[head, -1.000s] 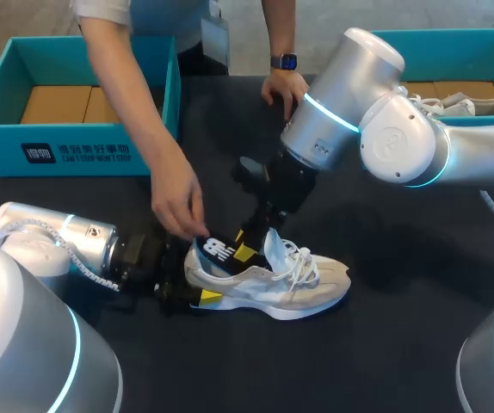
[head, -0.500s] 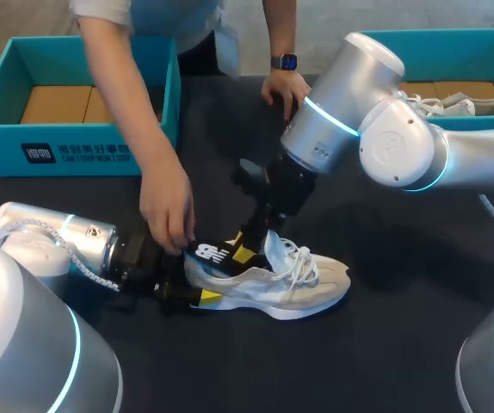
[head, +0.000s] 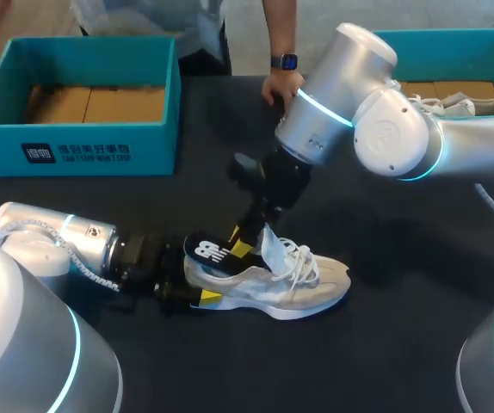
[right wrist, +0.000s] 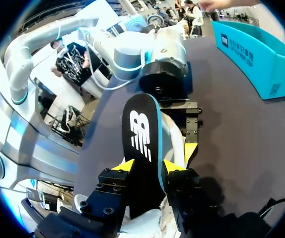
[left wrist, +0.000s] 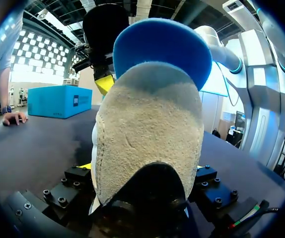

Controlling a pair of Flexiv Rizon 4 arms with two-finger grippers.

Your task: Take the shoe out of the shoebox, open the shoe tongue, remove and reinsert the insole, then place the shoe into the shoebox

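Observation:
A beige and white sneaker [head: 268,280] lies on its sole mid-table, toe pointing right. My left gripper [head: 197,291] comes in low from the left, and its fingers clamp the heel [left wrist: 150,139] from both sides. The black insole [head: 208,249], which has a white logo and a blue underside [left wrist: 162,44], sticks up and back out of the shoe's opening over the heel. My right gripper [head: 243,243] reaches down from above, with its yellow tips shut on the insole [right wrist: 142,139]. That same right gripper [right wrist: 150,166] faces my left wrist across the shoe.
A teal shoebox [head: 83,142] with brown cardboard inside stands at the back left. Another teal box [head: 385,39] at the back right holds a second pale shoe [head: 453,105]. A person's hand [head: 283,86] rests on the table's far edge behind my right arm.
The person's hand that was at the shoe's heel and insole has pulled away to the far left. The insole now leans back over the heel, and my right gripper has shifted slightly.

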